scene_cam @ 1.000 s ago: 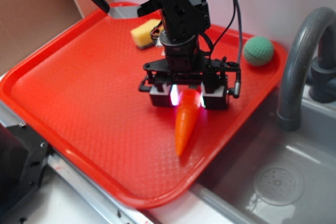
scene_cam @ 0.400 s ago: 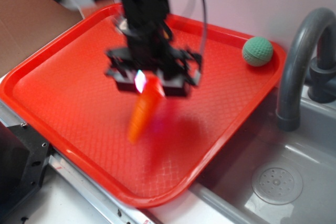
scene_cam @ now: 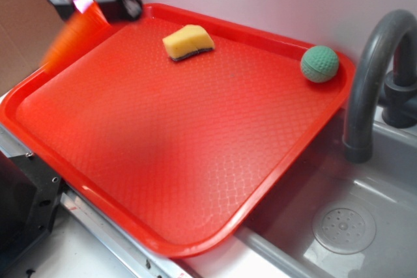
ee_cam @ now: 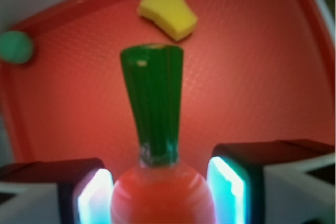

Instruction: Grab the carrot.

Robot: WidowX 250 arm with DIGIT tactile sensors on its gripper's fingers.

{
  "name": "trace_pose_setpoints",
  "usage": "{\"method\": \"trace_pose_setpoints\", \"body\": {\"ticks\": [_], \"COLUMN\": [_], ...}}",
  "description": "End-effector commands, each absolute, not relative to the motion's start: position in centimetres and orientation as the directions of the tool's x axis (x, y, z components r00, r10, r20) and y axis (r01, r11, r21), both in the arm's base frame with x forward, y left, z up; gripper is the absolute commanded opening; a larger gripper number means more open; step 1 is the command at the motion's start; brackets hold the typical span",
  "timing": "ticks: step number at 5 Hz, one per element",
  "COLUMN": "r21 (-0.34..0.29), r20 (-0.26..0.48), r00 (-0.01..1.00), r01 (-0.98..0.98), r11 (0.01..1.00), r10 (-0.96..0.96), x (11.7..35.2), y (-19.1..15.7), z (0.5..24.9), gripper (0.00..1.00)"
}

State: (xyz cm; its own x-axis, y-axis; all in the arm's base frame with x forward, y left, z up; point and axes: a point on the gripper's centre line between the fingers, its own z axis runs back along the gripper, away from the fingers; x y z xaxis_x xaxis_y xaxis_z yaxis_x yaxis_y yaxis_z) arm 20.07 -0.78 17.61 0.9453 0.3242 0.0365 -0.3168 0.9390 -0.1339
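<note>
Gripper (ee_cam: 160, 192) clamped on the carrot (ee_cam: 157, 182), lit pads touching both sides of its orange top, green stem pointing toward the wrist camera. Exterior view: carrot (scene_cam: 68, 34) blurred, held at the tray's (scene_cam: 195, 148) far left rim. Tray middle bare; sponge (scene_cam: 188, 41) near the back rim, green ball (scene_cam: 320, 64) in the far right corner, grey faucet (scene_cam: 371, 76) and sink (scene_cam: 352, 226) beyond the right edge.
</note>
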Motion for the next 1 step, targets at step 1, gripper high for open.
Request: {"method": "trace_pose_setpoints", "body": {"ticks": [1], "r21": [-0.117], "r20": [0.114], "r00": [0.917], "r01": [-0.37], "r11": [0.921], "r10": [0.383], "x": [20.79], "y": [1.18], "z": [20.05], "gripper": [0.0]}}
